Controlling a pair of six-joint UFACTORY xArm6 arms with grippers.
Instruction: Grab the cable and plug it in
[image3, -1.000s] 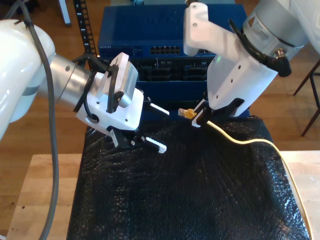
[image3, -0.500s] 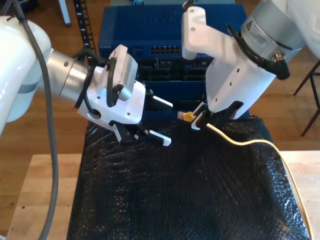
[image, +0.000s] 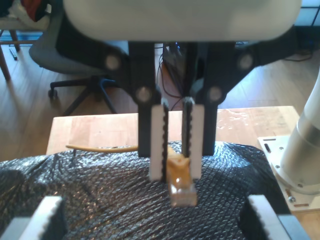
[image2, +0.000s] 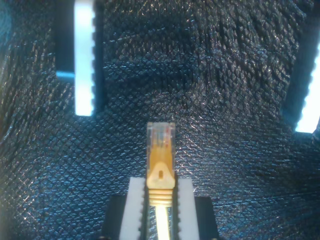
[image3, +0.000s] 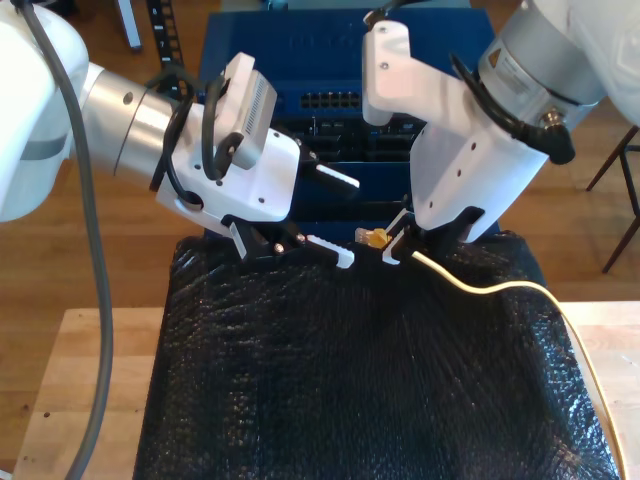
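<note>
The second hand (image3: 392, 243) on the exterior view's right is clamped on the yellow cable (image3: 480, 286) just behind its plug (image2: 160, 150), holding it over the black padded sheet (image3: 350, 390) on the tabletop. Facing it, the first hand (image3: 345, 218) stands wide apart, holding nothing, with the plug near its fingertips.

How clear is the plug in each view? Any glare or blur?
Second wrist view: plug sharp, but fingers of my first gripper glare white. First wrist view: plug soft, slightly blurred. Exterior view: plug tiny but clear; mat glints.
</note>
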